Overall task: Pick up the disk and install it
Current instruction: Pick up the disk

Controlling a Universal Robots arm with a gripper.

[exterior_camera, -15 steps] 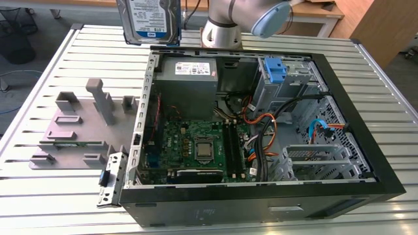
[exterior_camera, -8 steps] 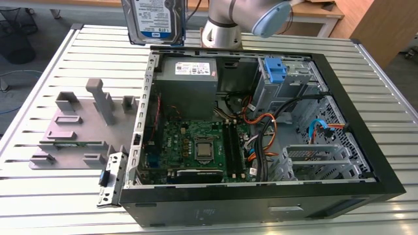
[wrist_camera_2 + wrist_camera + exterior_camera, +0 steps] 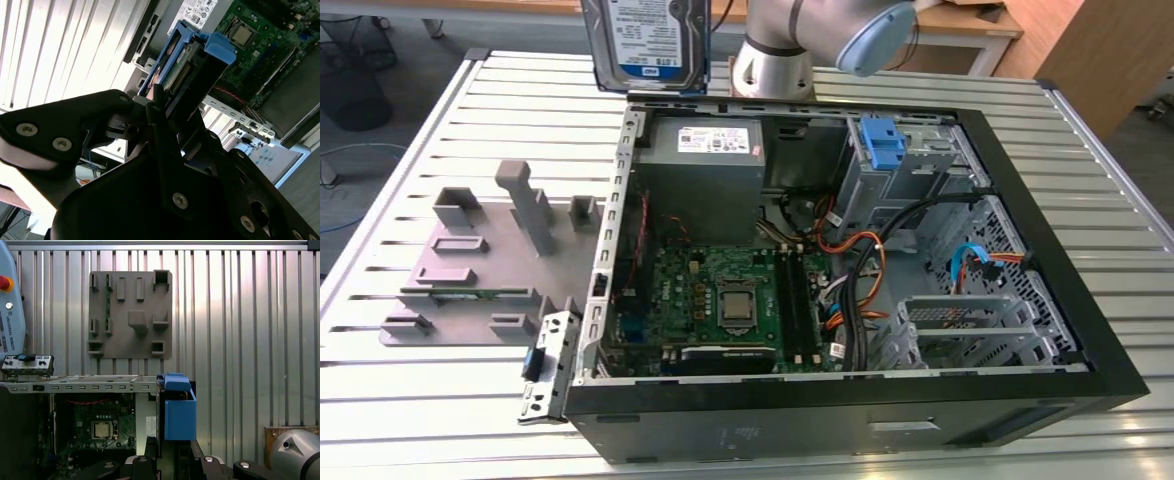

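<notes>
One disk (image 3: pixel 648 40) is hanging upright at the top of the exterior view, well to the exterior view's left of the blue-latched drive cage (image 3: pixel 887 150). The claw (image 3: pixel 175 102) is clamping its end, its long axis pointing straight out.
</notes>
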